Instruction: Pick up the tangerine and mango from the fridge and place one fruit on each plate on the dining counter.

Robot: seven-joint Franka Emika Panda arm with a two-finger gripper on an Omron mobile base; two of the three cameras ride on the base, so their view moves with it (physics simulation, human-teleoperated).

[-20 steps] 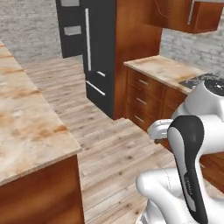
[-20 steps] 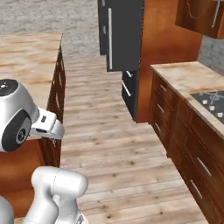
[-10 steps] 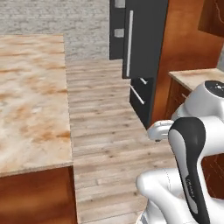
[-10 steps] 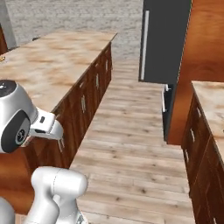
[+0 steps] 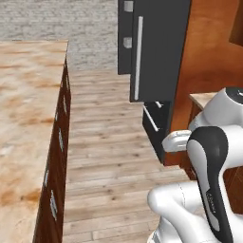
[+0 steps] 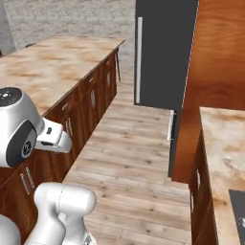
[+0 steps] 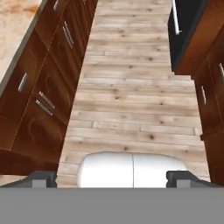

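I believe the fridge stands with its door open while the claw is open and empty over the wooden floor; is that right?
Yes: the fridge is open. The right base view shows its black door swung open, the long silver handle upright on it, and no interior in sight. The rest holds: in the hand view the claw is open and empty over the wooden floor.
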